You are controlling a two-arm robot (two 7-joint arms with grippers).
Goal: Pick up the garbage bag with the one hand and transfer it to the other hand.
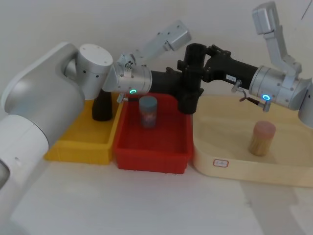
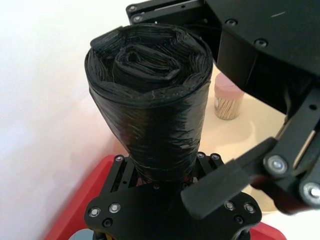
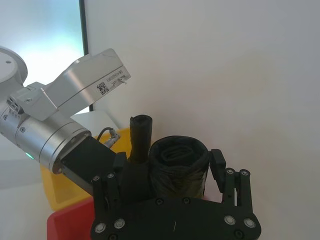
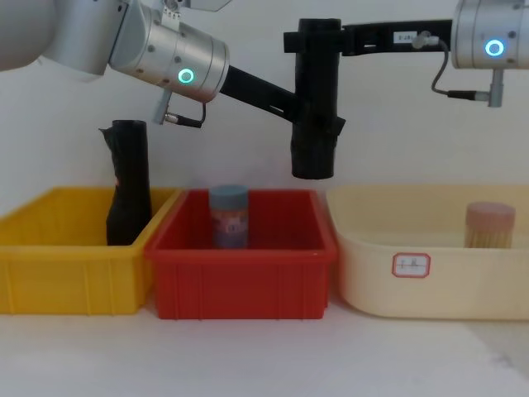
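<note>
Above the red bin (image 4: pixel 240 281): garbage bag (image 4: pixel 316 83) upright, airborne.
Left gripper (image 2: pixel 162 167): clenched on its lower part.
Right gripper (image 3: pixel 167 167): fingers spread, straddling its top.

black garbage bag (image 4: pixel 314 153) upright midair, gripped by left hand (image 4: pixel 299 112), right hand (image 4: pixel 307 37) at top.

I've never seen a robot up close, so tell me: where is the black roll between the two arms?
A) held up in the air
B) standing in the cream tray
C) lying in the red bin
A: the garbage bag hangs upright, clear above the red bin, gripped by the left gripper.
</note>
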